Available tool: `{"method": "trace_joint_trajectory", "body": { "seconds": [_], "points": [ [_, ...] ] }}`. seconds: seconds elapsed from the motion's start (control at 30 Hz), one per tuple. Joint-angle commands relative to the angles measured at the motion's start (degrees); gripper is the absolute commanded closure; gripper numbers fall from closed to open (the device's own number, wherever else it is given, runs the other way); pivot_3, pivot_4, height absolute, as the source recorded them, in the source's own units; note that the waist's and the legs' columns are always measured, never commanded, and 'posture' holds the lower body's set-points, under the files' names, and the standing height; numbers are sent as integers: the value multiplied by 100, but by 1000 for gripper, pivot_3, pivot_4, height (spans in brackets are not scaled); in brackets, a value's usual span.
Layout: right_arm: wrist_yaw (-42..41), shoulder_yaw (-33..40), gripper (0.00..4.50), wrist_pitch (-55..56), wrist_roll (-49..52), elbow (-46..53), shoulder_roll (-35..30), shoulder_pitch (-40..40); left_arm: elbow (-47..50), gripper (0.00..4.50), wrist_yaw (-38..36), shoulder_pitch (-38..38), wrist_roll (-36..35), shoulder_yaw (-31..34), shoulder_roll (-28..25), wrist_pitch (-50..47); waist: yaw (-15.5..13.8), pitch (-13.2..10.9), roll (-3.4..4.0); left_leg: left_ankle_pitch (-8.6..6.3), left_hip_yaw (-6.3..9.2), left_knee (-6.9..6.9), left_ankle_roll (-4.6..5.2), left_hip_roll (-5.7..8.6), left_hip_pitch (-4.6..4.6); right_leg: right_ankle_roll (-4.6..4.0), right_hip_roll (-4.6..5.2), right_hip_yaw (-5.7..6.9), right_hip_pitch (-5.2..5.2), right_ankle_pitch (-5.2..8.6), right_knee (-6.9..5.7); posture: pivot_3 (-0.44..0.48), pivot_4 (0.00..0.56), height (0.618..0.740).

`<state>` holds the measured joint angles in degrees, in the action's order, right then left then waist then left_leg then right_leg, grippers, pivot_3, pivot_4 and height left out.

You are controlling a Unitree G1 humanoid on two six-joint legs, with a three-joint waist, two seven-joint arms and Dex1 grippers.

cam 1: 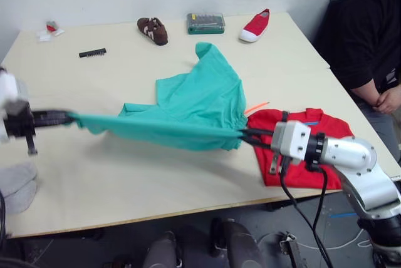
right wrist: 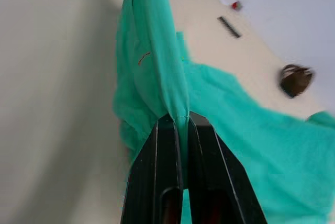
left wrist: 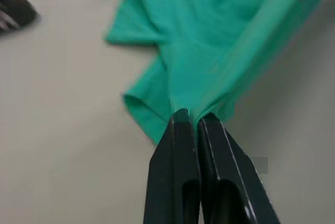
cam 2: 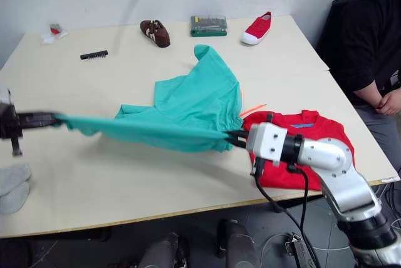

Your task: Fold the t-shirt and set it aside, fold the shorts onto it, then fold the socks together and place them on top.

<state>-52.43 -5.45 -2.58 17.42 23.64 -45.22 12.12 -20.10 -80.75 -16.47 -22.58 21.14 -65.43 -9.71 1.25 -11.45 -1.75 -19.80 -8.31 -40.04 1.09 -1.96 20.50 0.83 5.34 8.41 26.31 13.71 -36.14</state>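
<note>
The teal-green shorts (cam 1: pixel 200 102) hang stretched above the table between both grippers, their far part still resting on the tabletop. My left gripper (cam 1: pixel 67 117) is shut on one end of the shorts (left wrist: pixel 209 41) at the left. My right gripper (cam 1: pixel 244 135) is shut on the other end of the shorts (right wrist: pixel 157 77), just left of the folded red t-shirt (cam 1: pixel 326 130), which lies at the table's right front. An orange drawstring (cam 1: pixel 257 108) pokes out by the shirt. The light grey socks (cam 1: pixel 15 183) lie at the front left edge.
At the table's far side sit a brown shoe (cam 1: pixel 153 30), a green case (cam 1: pixel 205 23), a red canvas shoe (cam 1: pixel 255 26), a black comb-like strip (cam 1: pixel 92 52) and a small red-and-white item (cam 1: pixel 49 30). A person in black (cam 1: pixel 369 36) sits at the right.
</note>
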Motion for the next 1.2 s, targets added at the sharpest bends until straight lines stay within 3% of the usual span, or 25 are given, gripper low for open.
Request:
{"method": "trace_joint_trajectory", "body": {
  "seconds": [0.03,0.3,0.5,0.6,0.67,0.77,0.87,0.93,1.0,1.07,1.2],
  "points": [
    [-485,138,4468,-98,261,233,-312,-506,721,4500,-99,923,-46,664,-289,-385,-56,1,-1,-1,0,-1,0,0,-1,-1,2,-1,0,1,0,0,150,740],
    [-1182,156,4468,-890,1119,843,-743,-1442,1450,4500,-1131,2620,-378,1290,-1112,-1387,-141,2,0,-12,-4,8,-2,-3,-5,-17,1,-4,5,8,7,0,150,740],
    [-1527,460,4468,-1522,1889,1071,-1105,-1838,2224,4500,-1175,5204,-1602,2422,-1933,-1964,-120,1,4,-27,-11,22,-10,-10,-13,-29,1,-3,9,15,11,0,150,740],
    [-1480,630,4468,-1817,2243,1125,-1106,-1887,2066,4500,-1175,5331,-1663,2456,-2097,-1696,-146,1,3,-28,-8,27,-15,-10,-14,-39,-2,3,8,22,12,0,150,740],
    [-1266,771,4468,-2095,2544,1051,-976,-1804,1598,4500,-1096,4327,-1788,1744,-2351,-1353,-194,0,3,-28,-7,30,-17,-11,-14,-52,-3,7,7,31,15,0,150,740],
    [-915,1003,4468,-2554,3101,930,-786,-1665,1008,4500,-667,1639,-1771,-121,-2300,-1063,-286,4,-2,-41,-3,34,-27,-13,-14,-54,-13,7,4,33,19,0,150,740],
    [-370,1319,4468,-3189,4040,714,-536,-1462,-448,4500,-863,-2403,-141,-2083,-731,-816,-376,17,54,-34,-10,47,-18,-10,-20,-40,-17,1,-15,18,38,0,150,740],
    [-61,1493,4468,-3476,4447,588,-391,-1348,-1627,4500,-818,-4057,632,-2727,82,-377,-519,22,33,-27,-10,51,-13,-6,-28,-36,-60,9,-64,11,50,0,150,740],
    [489,1742,4468,-3778,5009,396,-159,-1237,-3160,4500,-183,-5607,1270,-3077,1160,376,-527,41,-4,21,-14,36,-20,-20,-32,-50,-84,25,-69,-31,60,0,150,740],
    [984,1937,4468,-3988,5420,318,31,-1194,-4206,4500,423,-6485,1685,-3189,1942,1059,-524,47,-25,24,-18,11,-21,-30,-2,-48,-91,53,-67,-58,58,0,150,740],
    [2023,2224,4468,-4175,5760,257,376,-1225,-5246,4500,1645,-7183,2268,-3209,3051,1943,-351,46,-22,-14,-6,3,29,-31,13,-23,-53,42,-56,-64,96,0,150,740]
  ]
}}
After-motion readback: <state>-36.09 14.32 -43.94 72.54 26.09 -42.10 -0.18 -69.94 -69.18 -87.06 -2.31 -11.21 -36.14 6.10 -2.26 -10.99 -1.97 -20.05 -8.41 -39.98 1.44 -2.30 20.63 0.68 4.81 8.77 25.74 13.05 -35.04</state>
